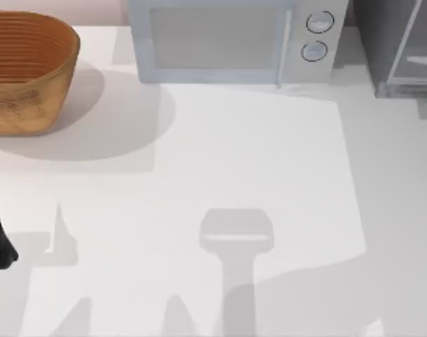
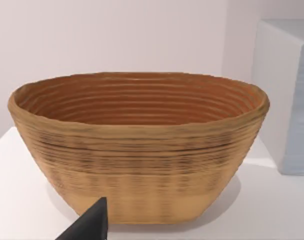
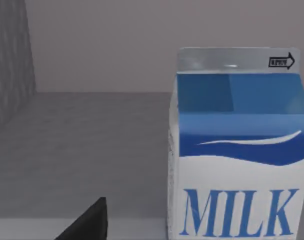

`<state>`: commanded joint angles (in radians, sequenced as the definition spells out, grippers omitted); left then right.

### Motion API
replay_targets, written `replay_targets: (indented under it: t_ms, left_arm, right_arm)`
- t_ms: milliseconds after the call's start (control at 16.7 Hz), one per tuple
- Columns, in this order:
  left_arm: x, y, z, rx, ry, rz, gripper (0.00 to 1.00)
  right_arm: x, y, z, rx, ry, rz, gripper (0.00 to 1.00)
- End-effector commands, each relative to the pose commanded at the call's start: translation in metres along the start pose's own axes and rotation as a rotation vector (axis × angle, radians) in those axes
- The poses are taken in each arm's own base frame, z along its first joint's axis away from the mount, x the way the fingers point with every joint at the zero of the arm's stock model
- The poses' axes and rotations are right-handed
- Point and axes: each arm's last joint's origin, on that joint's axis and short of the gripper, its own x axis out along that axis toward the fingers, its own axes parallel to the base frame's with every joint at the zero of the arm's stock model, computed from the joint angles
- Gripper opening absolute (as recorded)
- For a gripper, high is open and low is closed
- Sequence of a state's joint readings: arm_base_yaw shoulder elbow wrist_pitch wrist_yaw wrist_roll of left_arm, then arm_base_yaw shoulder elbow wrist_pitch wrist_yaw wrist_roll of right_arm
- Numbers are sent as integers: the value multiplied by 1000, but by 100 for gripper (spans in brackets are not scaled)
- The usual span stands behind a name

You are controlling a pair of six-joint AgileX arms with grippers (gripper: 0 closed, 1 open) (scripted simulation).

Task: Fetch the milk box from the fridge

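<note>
While unheld, milk box (image 3: 239, 150) beside jaws.

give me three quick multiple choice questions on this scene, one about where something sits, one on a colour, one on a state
1. Where on the table does the basket sit in the top view?
A. far left corner
B. near right corner
C. centre

2. What colour is the lettering on the milk box?
A. red
B. blue
C. green

3. How does the milk box stand in the right wrist view?
A. lying on its side
B. crushed flat
C. upright

Answers:
1. A, the woven basket sits at the top view's far left, left of the microwave.
2. B, the word MILK is printed in blue on the white lower part.
3. C, its sealed top ridge points up and the lettering reads level, on a grey floor beside a grey wall.
</note>
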<state>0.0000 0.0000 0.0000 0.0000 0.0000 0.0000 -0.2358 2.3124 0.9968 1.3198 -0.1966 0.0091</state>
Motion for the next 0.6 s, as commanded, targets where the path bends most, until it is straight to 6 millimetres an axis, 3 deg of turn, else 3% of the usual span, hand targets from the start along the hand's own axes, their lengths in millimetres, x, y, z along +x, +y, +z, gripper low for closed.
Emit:
replay_targets:
  t_ms: [180, 420, 600]
  left_arm:
    - [0, 0, 0, 0, 0, 0, 100]
    - [0, 0, 0, 0, 0, 0, 100]
    - [0, 0, 0, 0, 0, 0, 100]
  right_arm:
    - [15, 0, -3, 1, 8, 2, 100]
    - [50, 1, 0, -1, -7, 2, 100]
    - [60, 2, -1, 0, 2, 2, 100]
